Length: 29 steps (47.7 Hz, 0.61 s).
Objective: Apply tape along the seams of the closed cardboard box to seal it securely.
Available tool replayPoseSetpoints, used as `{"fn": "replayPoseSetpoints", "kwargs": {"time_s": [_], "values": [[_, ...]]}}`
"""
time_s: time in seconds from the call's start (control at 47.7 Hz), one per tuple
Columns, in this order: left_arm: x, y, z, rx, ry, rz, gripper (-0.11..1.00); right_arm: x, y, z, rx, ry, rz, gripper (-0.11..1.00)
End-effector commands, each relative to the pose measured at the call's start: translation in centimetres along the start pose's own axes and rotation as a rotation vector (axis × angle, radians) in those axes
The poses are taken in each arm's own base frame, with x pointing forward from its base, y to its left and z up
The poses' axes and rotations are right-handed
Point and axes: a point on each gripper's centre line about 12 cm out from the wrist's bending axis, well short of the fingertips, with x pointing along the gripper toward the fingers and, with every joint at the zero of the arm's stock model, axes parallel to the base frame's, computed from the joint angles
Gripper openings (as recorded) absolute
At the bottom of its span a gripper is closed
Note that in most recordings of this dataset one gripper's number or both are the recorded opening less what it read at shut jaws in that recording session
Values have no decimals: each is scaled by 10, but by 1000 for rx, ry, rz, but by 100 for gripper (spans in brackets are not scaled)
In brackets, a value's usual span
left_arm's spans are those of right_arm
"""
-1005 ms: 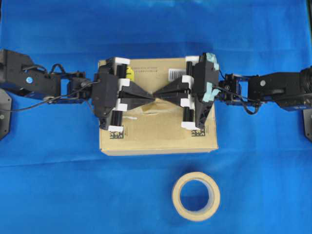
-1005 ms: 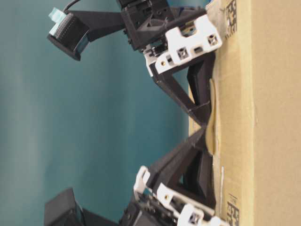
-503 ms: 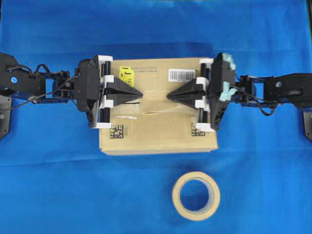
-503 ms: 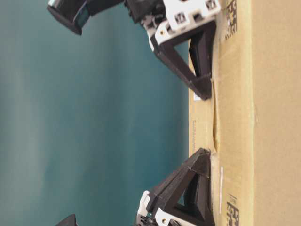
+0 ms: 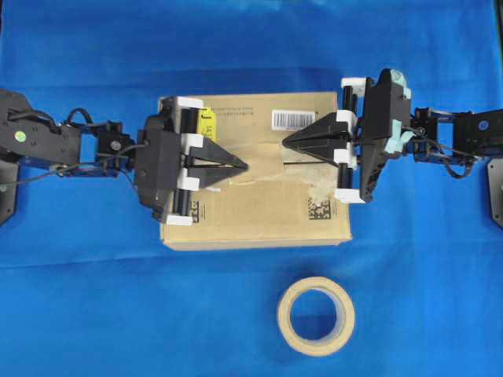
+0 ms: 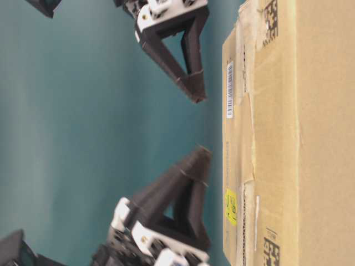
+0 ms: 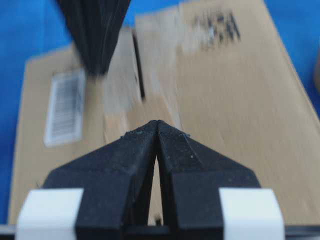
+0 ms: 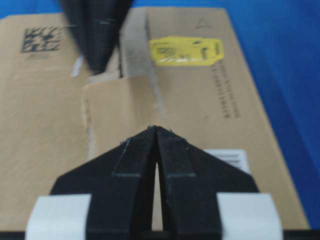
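The cardboard box (image 5: 251, 220) lies in the middle of the blue cloth, with a yellow sticker (image 8: 185, 50) and a white barcode label (image 7: 65, 107) on top. A short tan piece of tape (image 5: 271, 169) lies flat across the middle of the seam (image 7: 139, 70), and in the right wrist view the tape (image 8: 117, 110) lies just ahead of the tips. My left gripper (image 5: 245, 166) and right gripper (image 5: 284, 144) point at each other over the box top. Both are shut and hold nothing. In the table-level view the left gripper (image 6: 202, 152) and right gripper (image 6: 197, 97) hang off the box surface.
A ring-shaped beige tape roll (image 5: 316, 316) lies on the cloth in front of the box. Blue cloth (image 5: 94, 298) covers the table all round. Both arms reach in from the left and right edges.
The two shut grippers met at the box's middle on the tape, slid apart along the seam, then lifted off the box top. The tape stays flat on the box.
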Motion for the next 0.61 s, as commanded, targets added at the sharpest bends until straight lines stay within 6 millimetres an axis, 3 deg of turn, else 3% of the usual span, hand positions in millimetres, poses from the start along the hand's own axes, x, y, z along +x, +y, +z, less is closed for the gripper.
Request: {"fn": "replayPoseSetpoints", "kwargs": {"time_s": [0.0, 0.335, 0.587], "values": [[8, 4, 15, 6, -40, 10, 0, 11, 2, 14, -4, -40, 5, 0], [35, -4, -11, 15, 35, -12, 0, 63, 15, -1, -35, 24, 36, 0], [34, -10, -41, 0, 115, -28, 0, 66, 26, -17, -35, 63, 60, 0]]}}
